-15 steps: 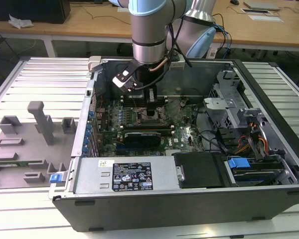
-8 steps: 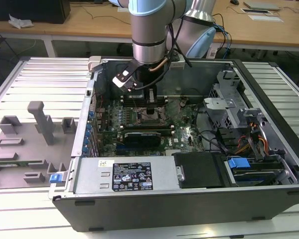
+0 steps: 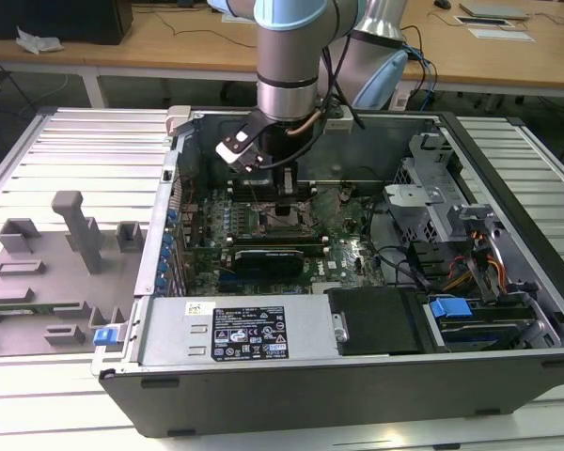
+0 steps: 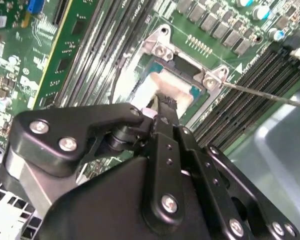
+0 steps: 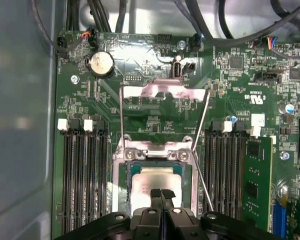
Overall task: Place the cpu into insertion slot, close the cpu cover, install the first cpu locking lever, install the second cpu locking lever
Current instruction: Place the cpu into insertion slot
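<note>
My hand (image 5: 161, 195) with fingers pressed together, tips just over the cpu (image 5: 151, 181), cpu lying flat in the insertion slot (image 5: 140, 150), cpu cover (image 5: 162, 91) swung open beside it, green board (image 5: 230, 100) around them, inside the open computer case (image 3: 357, 395) on the table (image 3: 75, 141)

Pale, satin-smooth metal on the cpu (image 5: 145, 182) top. Bright, reflective steel on the cpu cover (image 5: 162, 92) and insertion slot (image 5: 121, 180) rim. Glossy green lacquer over the motherboard (image 5: 155, 120). Matt black finish on the claw (image 5: 161, 194), with shiny screw heads. Ribbed pale metal for the counter (image 3: 75, 141).
</note>
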{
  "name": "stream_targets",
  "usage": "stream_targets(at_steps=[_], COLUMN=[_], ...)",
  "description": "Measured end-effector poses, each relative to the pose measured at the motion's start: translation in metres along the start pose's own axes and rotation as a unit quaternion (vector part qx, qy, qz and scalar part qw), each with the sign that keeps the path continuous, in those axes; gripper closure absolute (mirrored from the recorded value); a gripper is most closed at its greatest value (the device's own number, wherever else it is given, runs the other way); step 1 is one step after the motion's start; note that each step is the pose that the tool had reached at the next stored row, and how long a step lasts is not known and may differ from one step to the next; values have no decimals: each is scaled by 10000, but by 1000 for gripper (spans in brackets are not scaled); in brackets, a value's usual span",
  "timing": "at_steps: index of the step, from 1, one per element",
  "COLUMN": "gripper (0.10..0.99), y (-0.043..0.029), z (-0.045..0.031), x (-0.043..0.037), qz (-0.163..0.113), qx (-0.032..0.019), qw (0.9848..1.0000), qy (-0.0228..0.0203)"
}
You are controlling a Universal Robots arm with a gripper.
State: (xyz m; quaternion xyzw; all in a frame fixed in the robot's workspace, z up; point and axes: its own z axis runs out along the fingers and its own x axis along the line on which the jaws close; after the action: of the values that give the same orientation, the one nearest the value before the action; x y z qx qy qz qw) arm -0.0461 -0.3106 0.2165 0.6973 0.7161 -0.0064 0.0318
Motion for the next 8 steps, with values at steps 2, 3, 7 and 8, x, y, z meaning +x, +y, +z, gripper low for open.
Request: stream_targets(at_steps=[2,3,7,8], gripper=[980,980,980,980], y=[3,6,11,12], z=[-71,-159,-301,-346], x=[-1,-6,-13,-16], qz=[-1,-1,-1,-1], qx=[0,0,1,1], qw=[10000,10000,10000,10000], qy=[-16,-25,-29,-29])
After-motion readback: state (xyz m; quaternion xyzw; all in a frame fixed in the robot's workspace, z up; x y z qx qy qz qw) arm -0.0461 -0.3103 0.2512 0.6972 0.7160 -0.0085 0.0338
